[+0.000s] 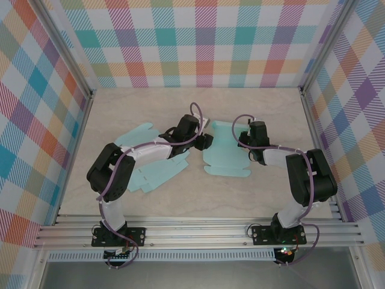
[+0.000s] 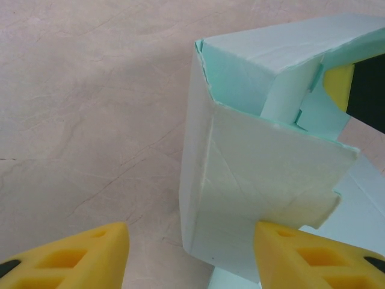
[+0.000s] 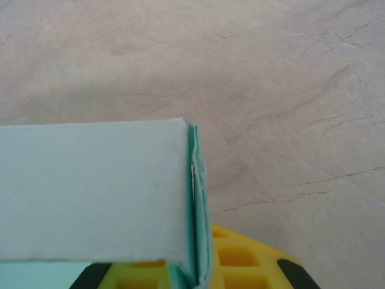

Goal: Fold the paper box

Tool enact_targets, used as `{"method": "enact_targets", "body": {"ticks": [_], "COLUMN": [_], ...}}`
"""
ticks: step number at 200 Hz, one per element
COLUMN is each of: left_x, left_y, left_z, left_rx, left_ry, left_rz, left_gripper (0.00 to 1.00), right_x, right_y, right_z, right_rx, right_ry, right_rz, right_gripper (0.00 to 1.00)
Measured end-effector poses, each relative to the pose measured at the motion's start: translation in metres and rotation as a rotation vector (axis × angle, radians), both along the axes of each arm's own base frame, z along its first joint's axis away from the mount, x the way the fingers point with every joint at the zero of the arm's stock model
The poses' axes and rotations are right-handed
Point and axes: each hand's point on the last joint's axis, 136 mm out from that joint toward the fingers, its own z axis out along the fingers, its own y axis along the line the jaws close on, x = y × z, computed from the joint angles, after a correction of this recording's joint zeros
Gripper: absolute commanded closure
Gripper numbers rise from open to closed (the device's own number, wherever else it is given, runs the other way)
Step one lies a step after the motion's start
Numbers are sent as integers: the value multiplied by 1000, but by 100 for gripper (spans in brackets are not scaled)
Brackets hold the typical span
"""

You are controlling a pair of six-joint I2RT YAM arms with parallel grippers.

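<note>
Two arms: both at pale-teal paper box point(image 1: 225, 153), middle of tabletop point(image 1: 180, 205), slightly right.
Right fingers point(image 3: 240, 265): clamped on a raised side wall point(image 3: 90, 192), pinning it upright as the anchor.
Left fingers point(image 2: 72, 256): spread, astride the corner flap point(image 2: 264, 180), gripping nothing; placed to tuck it, I'd guess.
Spare: flat teal cardboard blank point(image 1: 153, 174), toward left edge, under left arm.

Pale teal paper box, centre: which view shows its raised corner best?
Left wrist: the pale teal paper box shows its upright wall, corner and tucked tabs close up. Top external gives its overall outline, small. Right wrist shows one wall's edge.
</note>
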Motion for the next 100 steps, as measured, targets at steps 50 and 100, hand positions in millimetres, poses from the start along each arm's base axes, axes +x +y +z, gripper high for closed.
{"method": "enact_targets", "body": {"ticks": [50, 100], "left_x": [8, 17], "left_y": [-9, -21], "left_z": [1, 6], "left_rx": [13, 3], "left_ry": [-12, -32], "left_rz": [-27, -56], "left_gripper": [43, 41], "right_x": [0, 0], "right_y": [0, 0], "right_z": [0, 0], "right_rx": [0, 0], "right_ry": [0, 0], "right_rz": [0, 0], "right_gripper": [100, 100]}}
